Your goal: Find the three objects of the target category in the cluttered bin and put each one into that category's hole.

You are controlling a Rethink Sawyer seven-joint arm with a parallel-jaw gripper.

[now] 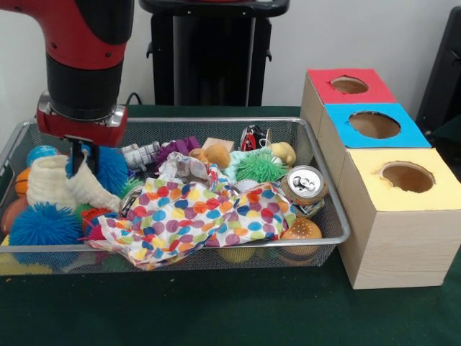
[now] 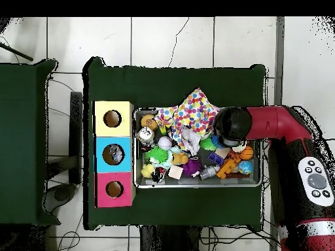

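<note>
The wire mesh bin (image 1: 216, 121) is crammed with toys and fabrics. My gripper (image 1: 81, 163) hangs over its left end, fingers close together and pinching a cream knitted cloth (image 1: 57, 186) that rises to them in a peak. A blue spiky ball (image 1: 113, 170) sits right behind the fingers. A polka-dot cloth (image 1: 194, 213) lies spread across the bin's front middle. In the overhead view the arm's wrist (image 2: 230, 127) hides the gripper above the bin (image 2: 196, 185), next to the polka-dot cloth (image 2: 193, 108).
Three boxes with round holes stand beside the bin: red (image 1: 349, 85), blue (image 1: 374, 125), yellow (image 1: 407, 176). The bin also holds a soda can (image 1: 305, 184), a green spiky ball (image 1: 258, 167), a second blue spiky ball (image 1: 43, 225), a burger toy (image 1: 301, 231) and a purple cloth (image 1: 180, 148).
</note>
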